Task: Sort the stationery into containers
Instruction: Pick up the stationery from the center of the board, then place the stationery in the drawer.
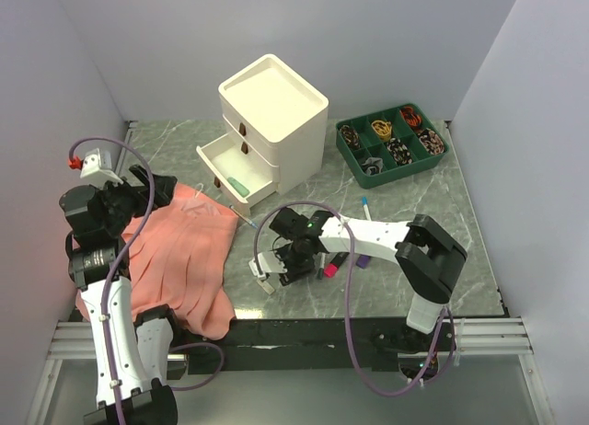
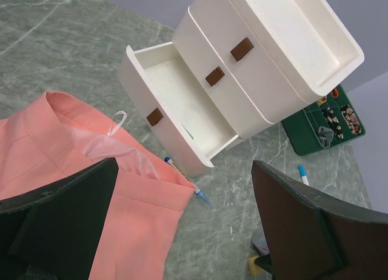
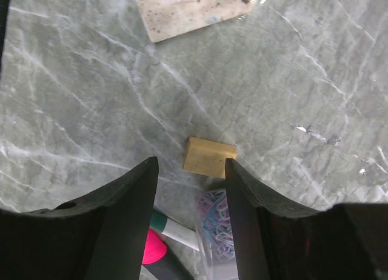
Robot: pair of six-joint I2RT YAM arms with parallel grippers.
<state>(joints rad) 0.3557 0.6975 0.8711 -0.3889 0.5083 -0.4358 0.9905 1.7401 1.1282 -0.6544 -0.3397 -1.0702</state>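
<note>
The cream-white cabinet [image 1: 274, 121] stands at the back, its bottom drawer [image 1: 235, 172] pulled out with a small green item inside. My right gripper [image 1: 281, 264] is open, low over the table. In the right wrist view its fingertips [image 3: 191, 171] flank a small tan eraser [image 3: 209, 157] without touching it. Below lie a clear box of clips [image 3: 215, 222], a green-capped marker [image 3: 173, 228] and a pink highlighter [image 3: 153, 250]. A white eraser [image 3: 194, 10] lies farther off. My left gripper [image 1: 152, 186] is open and empty above the cloth. A blue-capped pen [image 2: 188, 183] pokes from under the cloth by the open drawer [image 2: 182, 110].
A salmon-pink cloth [image 1: 179, 255] covers the left of the table. A green compartment tray [image 1: 390, 144] of small items sits at the back right. A thin blue-tipped pen [image 1: 366, 207] lies right of the cabinet. A purple highlighter [image 1: 363, 260] lies by the right arm.
</note>
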